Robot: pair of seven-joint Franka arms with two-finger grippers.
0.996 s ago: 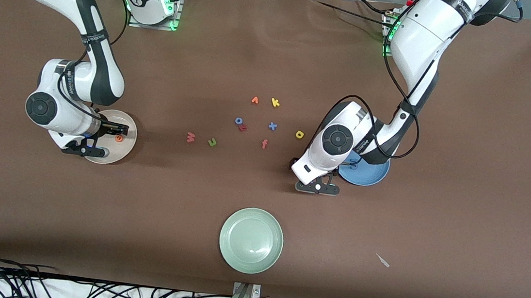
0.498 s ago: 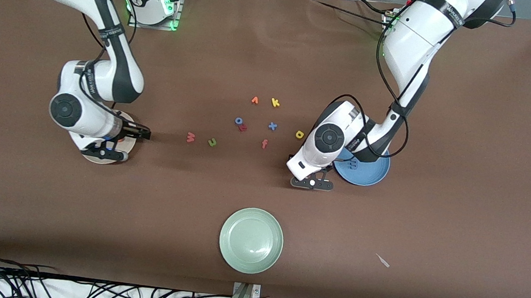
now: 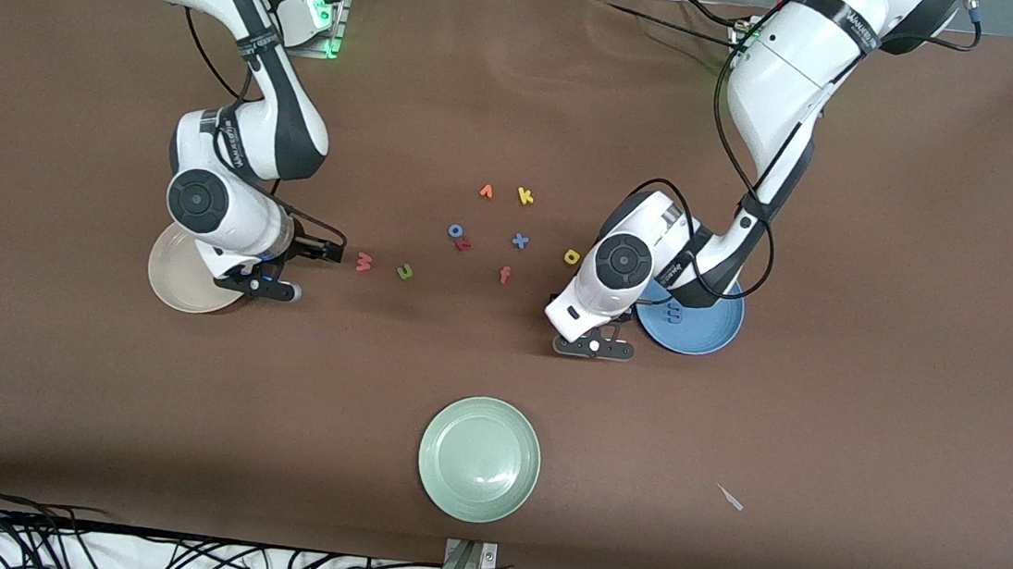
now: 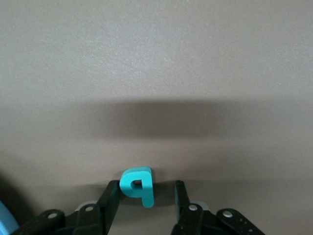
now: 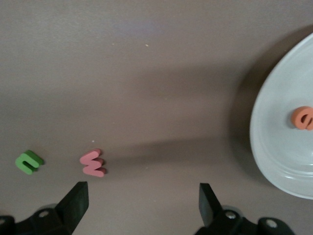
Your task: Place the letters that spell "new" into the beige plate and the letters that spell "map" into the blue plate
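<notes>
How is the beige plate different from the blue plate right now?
The beige plate holds an orange e; the blue plate holds a blue m. The beige plate sits toward the right arm's end of the table, the blue plate toward the left arm's end. Both are round, rimmed and partly covered by an arm.

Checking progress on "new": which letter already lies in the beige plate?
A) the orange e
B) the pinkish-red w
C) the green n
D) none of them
A: in the right wrist view the orange e lies in the beige plate, while the green n and pinkish-red w lie on the table.
</notes>
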